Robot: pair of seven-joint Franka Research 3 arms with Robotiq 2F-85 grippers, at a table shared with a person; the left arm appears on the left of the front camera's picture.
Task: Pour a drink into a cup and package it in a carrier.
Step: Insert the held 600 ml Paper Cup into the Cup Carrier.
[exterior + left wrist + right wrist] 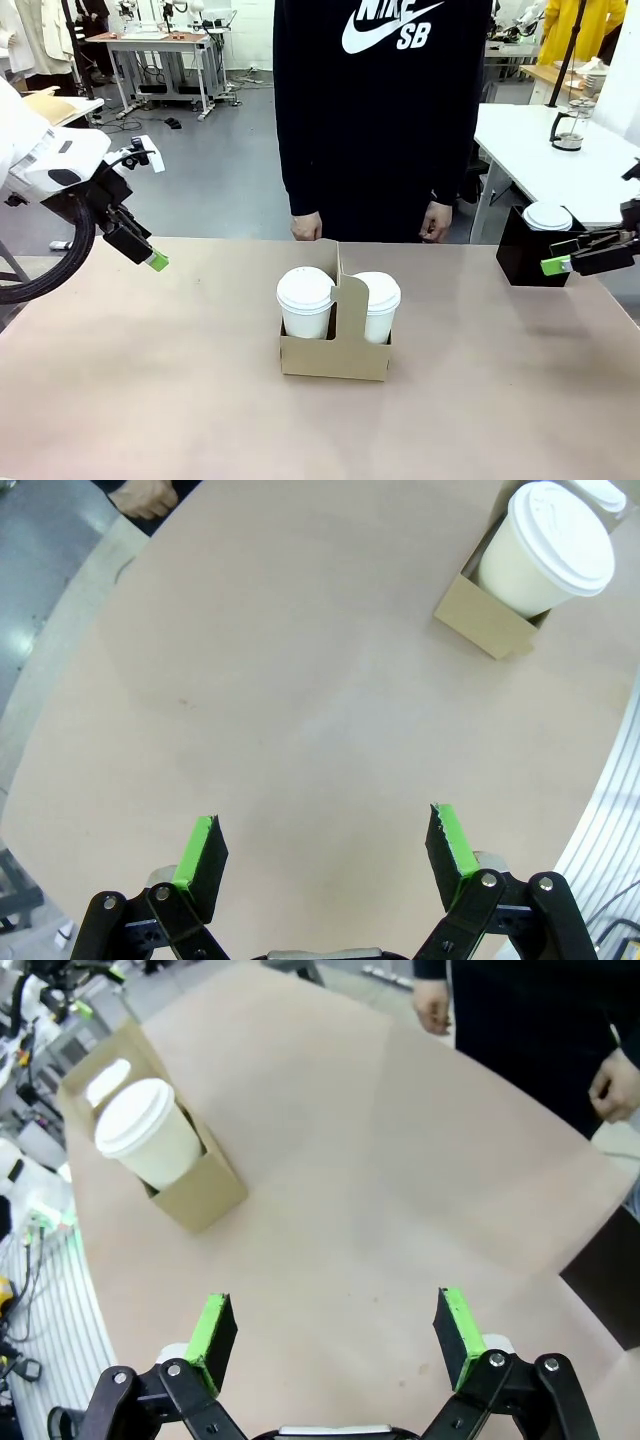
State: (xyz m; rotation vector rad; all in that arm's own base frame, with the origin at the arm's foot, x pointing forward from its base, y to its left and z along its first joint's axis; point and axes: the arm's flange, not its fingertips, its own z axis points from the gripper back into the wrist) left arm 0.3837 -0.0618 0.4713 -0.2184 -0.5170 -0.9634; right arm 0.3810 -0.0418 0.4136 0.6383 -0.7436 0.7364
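Now both end effectors, left (152,260) and right (556,263), hover agape.

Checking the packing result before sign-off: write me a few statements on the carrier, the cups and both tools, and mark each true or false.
1. Two lidded white cups stand in the cardboard carrier. True.
2. The left tool grips a cup. False: it is open and empty, above bare table.
3. The right tool is open. True.
4. The carrier lies on its side. False: it stands upright, handle panel up.
5. The person's hands hold the carrier. False: they hang at the far table edge.
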